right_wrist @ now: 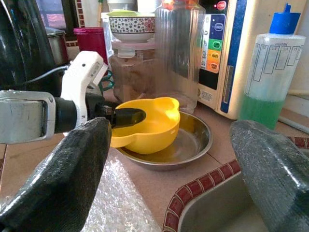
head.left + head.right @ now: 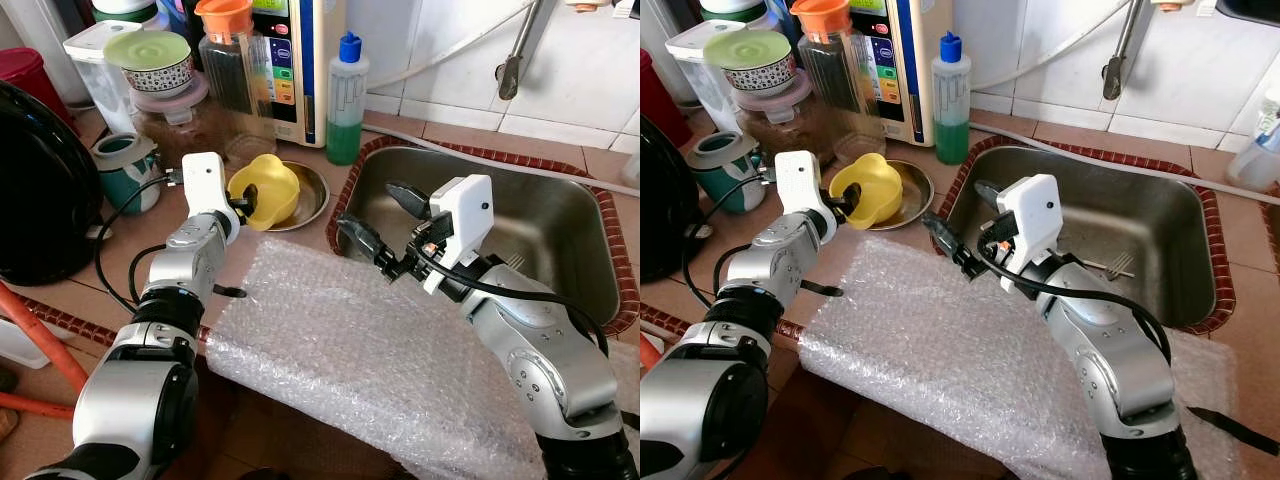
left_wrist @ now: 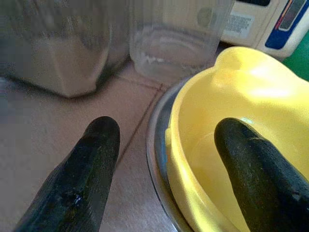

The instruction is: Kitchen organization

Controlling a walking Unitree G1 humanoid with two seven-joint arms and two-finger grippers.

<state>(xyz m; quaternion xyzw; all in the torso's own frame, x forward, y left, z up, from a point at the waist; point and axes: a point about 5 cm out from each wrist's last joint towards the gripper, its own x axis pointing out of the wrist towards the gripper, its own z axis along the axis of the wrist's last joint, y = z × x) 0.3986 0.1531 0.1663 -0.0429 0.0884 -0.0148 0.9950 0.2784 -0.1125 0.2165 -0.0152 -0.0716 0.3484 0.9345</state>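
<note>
Yellow bowl (image 2: 264, 190) rim between left fingers (image 3: 82, 174)

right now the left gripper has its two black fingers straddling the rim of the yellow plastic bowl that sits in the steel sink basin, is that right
Not quite. The left gripper does straddle the rim of the yellow plastic bowl, one finger inside and one outside, but the bowl sits in a shallow round steel dish on the counter, beside the steel sink basin, not in it. The right wrist view shows this most clearly.

Head stereo pair looks forward and down over counter and sink (image 2: 590, 240). Left wrist view sits very near yellow bowl (image 3: 231, 145). Right wrist view faces the same bowl from farther back, across metal plate (image 1: 193, 145).
</note>
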